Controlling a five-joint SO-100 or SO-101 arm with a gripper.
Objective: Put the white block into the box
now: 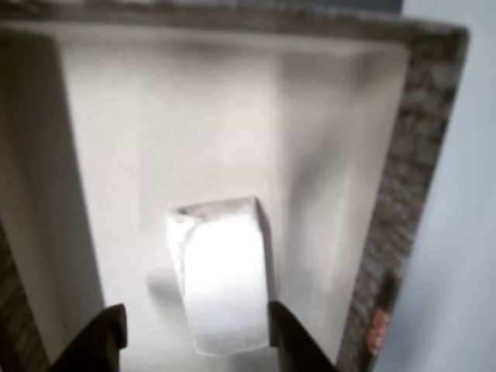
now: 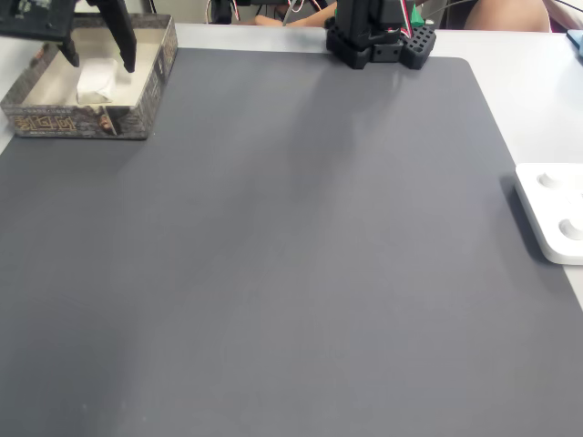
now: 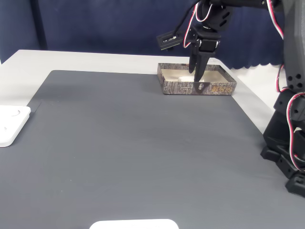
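The white block lies on the pale floor of the box, and in a fixed view the white block sits inside the box at the mat's far left corner. My gripper hangs over it, open, with one dark fingertip on each side of the block. The right finger is close against the block and the left one stands apart from it. My gripper reaches down into the box from above. In the other fixed view my gripper points down into the box.
A dark grey mat covers the table. A flat white device lies at the mat's right edge; the same device is at the left in the other fixed view. The arm's base stands at the far edge.
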